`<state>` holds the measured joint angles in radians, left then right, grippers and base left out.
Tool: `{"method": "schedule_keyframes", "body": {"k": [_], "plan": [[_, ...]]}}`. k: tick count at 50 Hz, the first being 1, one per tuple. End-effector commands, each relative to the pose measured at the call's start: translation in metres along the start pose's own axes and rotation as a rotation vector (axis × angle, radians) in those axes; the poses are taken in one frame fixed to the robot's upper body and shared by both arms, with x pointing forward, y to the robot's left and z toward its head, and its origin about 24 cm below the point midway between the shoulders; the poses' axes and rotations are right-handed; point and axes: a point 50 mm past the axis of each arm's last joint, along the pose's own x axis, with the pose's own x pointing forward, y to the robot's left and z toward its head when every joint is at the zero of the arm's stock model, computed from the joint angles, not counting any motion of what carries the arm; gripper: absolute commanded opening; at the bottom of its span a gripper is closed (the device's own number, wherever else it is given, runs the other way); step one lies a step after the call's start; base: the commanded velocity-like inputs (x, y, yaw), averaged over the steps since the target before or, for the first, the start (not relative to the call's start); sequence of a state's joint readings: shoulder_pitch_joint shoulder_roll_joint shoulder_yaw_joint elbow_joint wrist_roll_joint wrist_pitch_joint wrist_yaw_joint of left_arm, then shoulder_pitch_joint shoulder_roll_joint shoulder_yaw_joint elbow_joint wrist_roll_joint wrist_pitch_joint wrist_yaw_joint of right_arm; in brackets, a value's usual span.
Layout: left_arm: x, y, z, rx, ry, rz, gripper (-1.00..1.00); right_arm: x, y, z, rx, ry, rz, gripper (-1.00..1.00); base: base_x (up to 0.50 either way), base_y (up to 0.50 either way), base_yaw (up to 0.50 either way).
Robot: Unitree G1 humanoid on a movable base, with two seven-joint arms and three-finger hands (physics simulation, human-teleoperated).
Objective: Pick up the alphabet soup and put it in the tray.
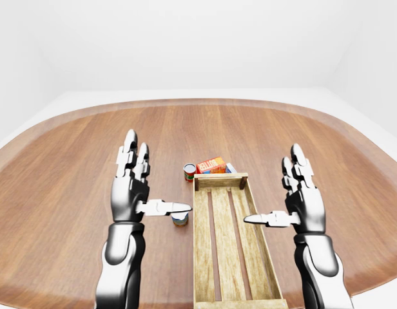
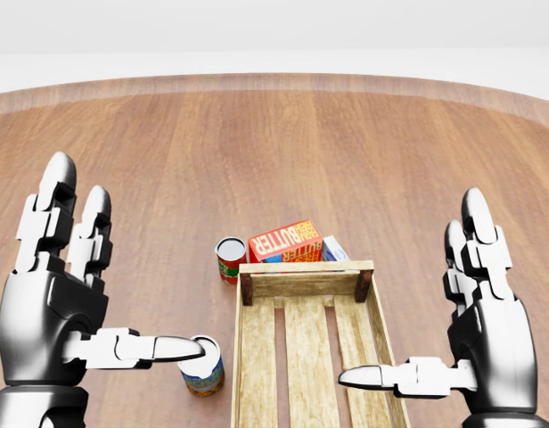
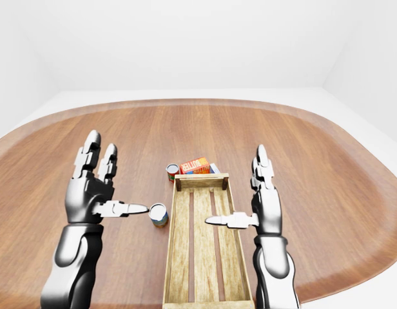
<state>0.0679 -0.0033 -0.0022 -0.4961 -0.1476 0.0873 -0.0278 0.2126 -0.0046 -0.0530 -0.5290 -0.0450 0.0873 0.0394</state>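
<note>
A long wooden tray point(image 2: 303, 283) of slats lies on the brown wooden table point(image 2: 257, 152), running from the middle of the head view down to its bottom edge. Two cans stand on the table. One can point(image 2: 230, 259), red-sided with a pale lid, stands upright just off the tray's far left corner, at about 10 o'clock from that corner. The other can point(image 2: 203, 367), with a colourful label and a pale top, stands upright just beside the tray's left rail, at 9 o'clock from the tray's middle; which of the two is the alphabet soup I cannot tell from the labels. An orange butter box point(image 2: 285, 241) lies just past the tray's far end at 12 o'clock, with a small blue and white box point(image 2: 334, 249) touching it on the right. The left hand point(image 2: 56, 294) is raised with its fingers straight and spread, released and grasping nothing; its thumb points toward 3 o'clock, and the thumb tip overlaps the nearer can's top in the head view, though in the right-eye view it sits beside the can point(image 3: 159, 214), so contact is unclear. The right hand point(image 2: 484, 321) is likewise released, fingers pointing up toward 12 o'clock and thumb reaching toward 9 o'clock over the tray's right side, holding nothing. The tray holds nothing inside.
</note>
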Motion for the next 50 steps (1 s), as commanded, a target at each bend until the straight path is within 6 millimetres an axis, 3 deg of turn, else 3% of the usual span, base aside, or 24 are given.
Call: {"method": "schedule_keyframes", "body": {"k": [1,4,18,35,50], "plan": [[-0.001,0.002,-0.01,0.013,0.044,0.018,1.0,-0.008,-0.016,0.014,-0.138,-0.037,-0.052,1.0,0.0,0.0,0.0],[-0.001,0.003,-0.009,0.012,0.041,0.019,1.0,-0.008,-0.019,0.006,-0.203,-0.001,-0.071,1.0,0.0,0.0,0.0],[-0.001,0.003,-0.009,0.013,0.039,0.021,1.0,-0.006,-0.013,0.002,-0.183,0.014,-0.048,1.0,0.0,0.0,0.0],[0.0,0.003,-0.01,0.014,0.044,0.02,1.0,-0.002,-0.003,0.027,-0.331,-0.092,0.02,1.0,0.0,0.0,0.0],[0.001,0.006,-0.011,0.024,0.047,0.026,1.0,-0.001,-0.002,0.017,-0.298,-0.053,0.017,1.0,0.0,0.0,0.0]]}}
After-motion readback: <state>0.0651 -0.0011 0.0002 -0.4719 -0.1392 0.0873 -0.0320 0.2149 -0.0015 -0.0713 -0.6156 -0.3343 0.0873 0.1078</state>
